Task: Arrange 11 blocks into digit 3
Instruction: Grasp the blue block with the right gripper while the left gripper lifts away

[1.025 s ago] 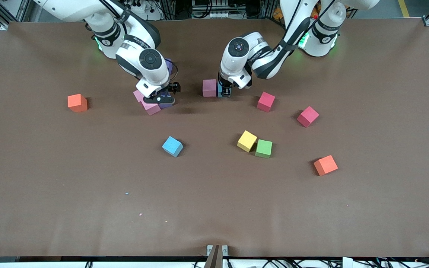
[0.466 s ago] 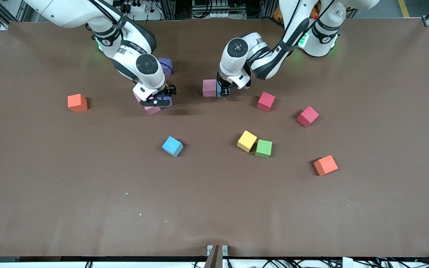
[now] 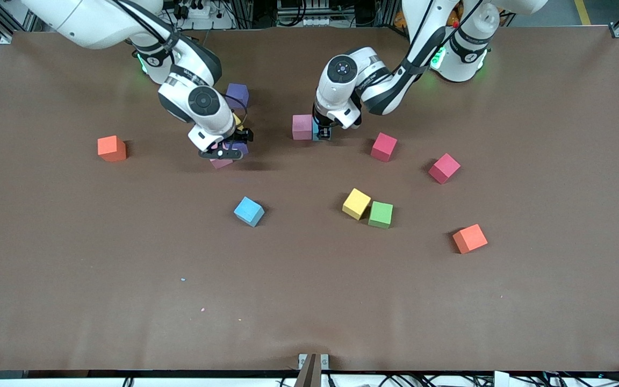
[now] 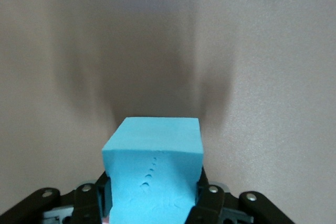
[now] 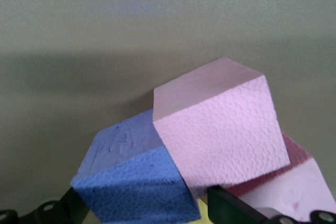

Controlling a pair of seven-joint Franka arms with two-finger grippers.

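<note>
Matte blue foam cube (image 4: 153, 174) (dimpled face)

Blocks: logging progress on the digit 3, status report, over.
Left gripper shut on blue block, set beside pink block. Right gripper open over pink-and-violet cluster. Digit 3 barely started; other blocks scattered.

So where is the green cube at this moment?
In the front view the green cube sits on the table touching a yellow cube, nearer the front camera than the two crimson cubes, with an orange cube toward the left arm's end.
</note>
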